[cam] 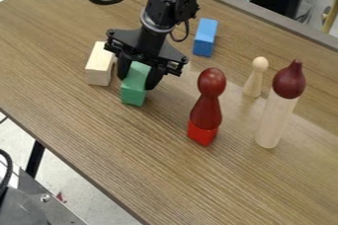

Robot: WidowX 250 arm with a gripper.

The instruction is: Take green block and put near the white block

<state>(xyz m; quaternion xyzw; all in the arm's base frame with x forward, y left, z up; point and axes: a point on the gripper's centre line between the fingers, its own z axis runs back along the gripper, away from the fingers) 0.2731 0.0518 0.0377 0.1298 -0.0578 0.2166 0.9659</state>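
The black gripper (137,77) hangs down left of the view's centre, its fingers shut on the green block (134,87), one at each side. The green block's long top face slants away from the camera, with its far end under the gripper. Just to its left is the white block (100,65), a pale wood-coloured piece lying on the table. A narrow gap separates the two blocks, with one of the gripper's fingers between their far parts.
On the wooden table (86,120), a blue block (205,37) lies behind and right of the gripper. To the right stand a dark red figure (207,108) with a bright red base, a small pale peg (255,77) and a tall pale piece with a dark red top (277,115).
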